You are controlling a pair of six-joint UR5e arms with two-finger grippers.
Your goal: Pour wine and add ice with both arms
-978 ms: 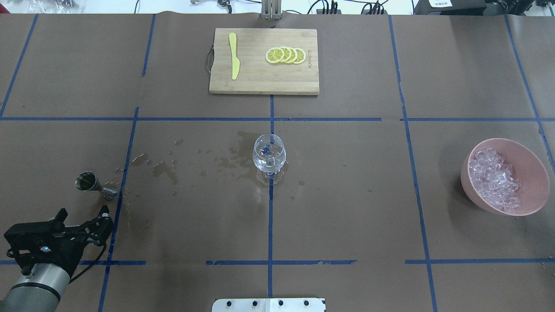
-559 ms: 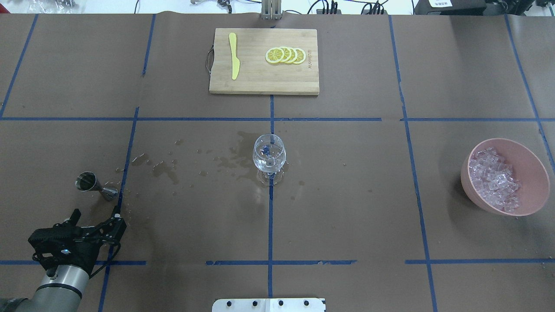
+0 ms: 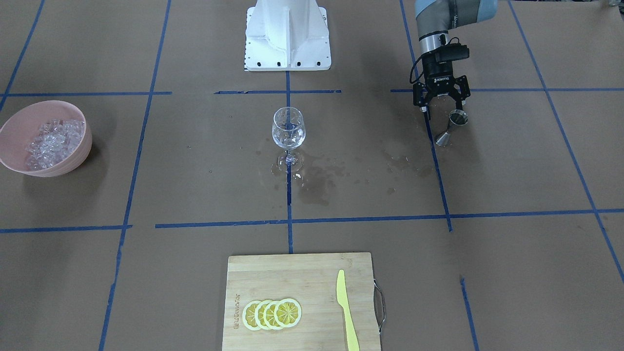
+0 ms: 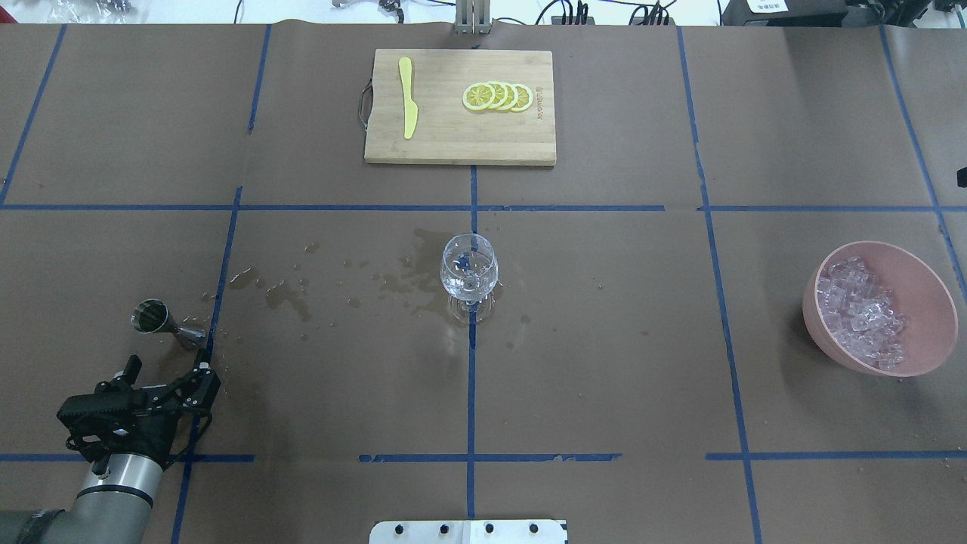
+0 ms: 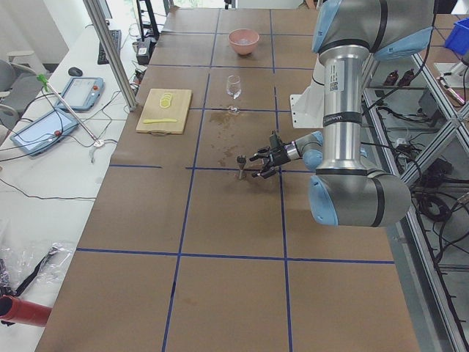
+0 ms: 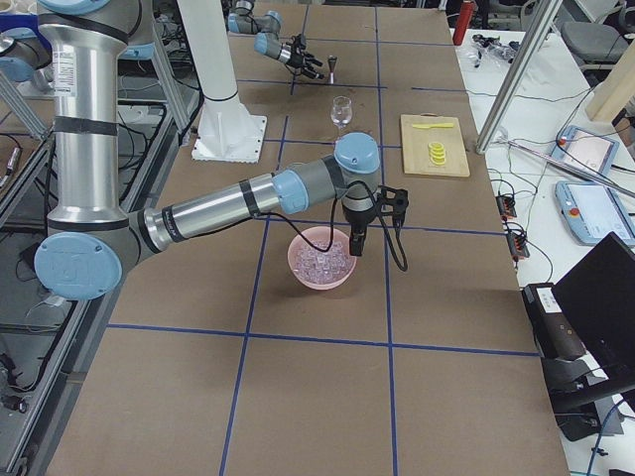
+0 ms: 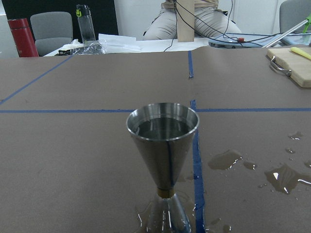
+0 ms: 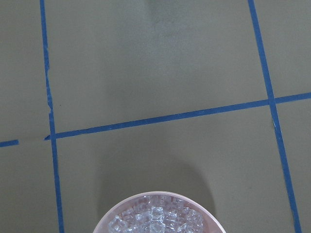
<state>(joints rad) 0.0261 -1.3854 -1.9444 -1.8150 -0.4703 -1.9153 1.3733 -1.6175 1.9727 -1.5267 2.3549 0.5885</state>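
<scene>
My left tool [image 4: 172, 370] hovers low over the near left part of the counter [image 4: 604, 363], its fingers spread wide and holding nothing. The steel jigger [image 4: 160, 320] stands just ahead of the tips, not yet between them. My left wrist view shows it upright and centred, the upper cup seemingly filled close to the brim, with a wet film around its foot. I judge the step in hand to be taking up this jigger for the pour. To do it well I should slide straight forward until the cone sits evenly between both fingers. I should then press in on the upper cone just above the narrow waist, so it cannot tip. A one-sided touch could skate the foot on the wet paper. Once lifted it wants to travel level and slowly, tilting only when its lip is over the rim. Beyond it, wet patches [image 4: 287, 295] trail toward the wine glass [image 4: 469, 273] at the middle of the counter; I cannot tell how much it holds. Off to my right, well apart from the glass, the ice [image 4: 857, 313] lies heaped in the pink bowl [image 4: 929, 302]. My right tool [image 6: 357, 238] hangs above it, its fingers spread wide. Farthest away the cutting board [image 4: 453, 143] carries the lemon slices [image 4: 498, 97] and a yellow knife [image 4: 408, 98].
</scene>
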